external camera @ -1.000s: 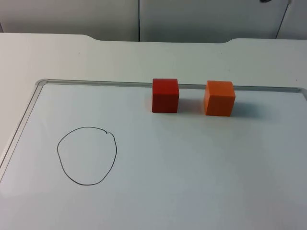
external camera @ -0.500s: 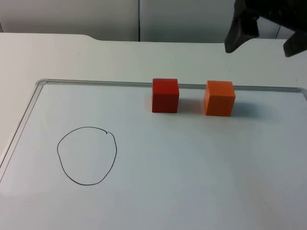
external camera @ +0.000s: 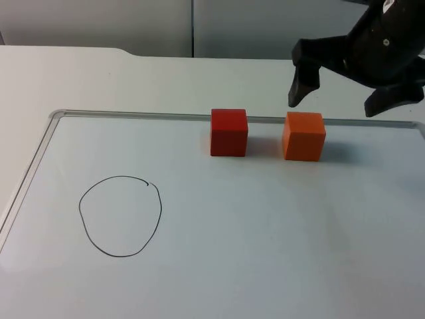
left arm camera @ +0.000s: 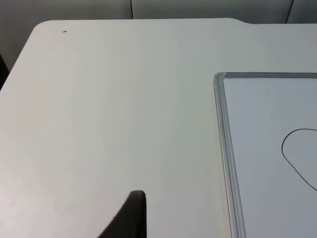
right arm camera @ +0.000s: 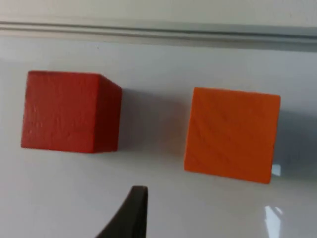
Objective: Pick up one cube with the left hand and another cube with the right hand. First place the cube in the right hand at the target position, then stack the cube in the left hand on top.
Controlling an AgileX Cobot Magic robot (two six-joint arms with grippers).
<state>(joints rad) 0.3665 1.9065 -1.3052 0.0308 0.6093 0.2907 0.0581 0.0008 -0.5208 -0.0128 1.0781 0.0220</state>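
A red cube [external camera: 229, 132] and an orange cube [external camera: 304, 136] stand side by side near the far edge of the whiteboard [external camera: 133, 114]; in the right wrist view the red cube [right arm camera: 69, 111] and the orange cube [right arm camera: 231, 134] sit a small gap apart. My right gripper [external camera: 342, 93] hangs open just above and behind the orange cube, touching nothing. A hand-drawn black circle [external camera: 120, 216] marks the board's near left. My left gripper [left arm camera: 130, 218] waits over the bare table left of the board, with the circle's edge [left arm camera: 292, 148] beside it.
The whiteboard's metal frame [left arm camera: 224, 148] runs along the board's left side and its far edge [right arm camera: 158, 30] lies just behind the cubes. White table top [external camera: 99, 73] extends behind the board up to the grey partition wall [external camera: 133, 20].
My right arm has come in from the upper right and dropped down toward the orange cube. Both cubes stay where they were.
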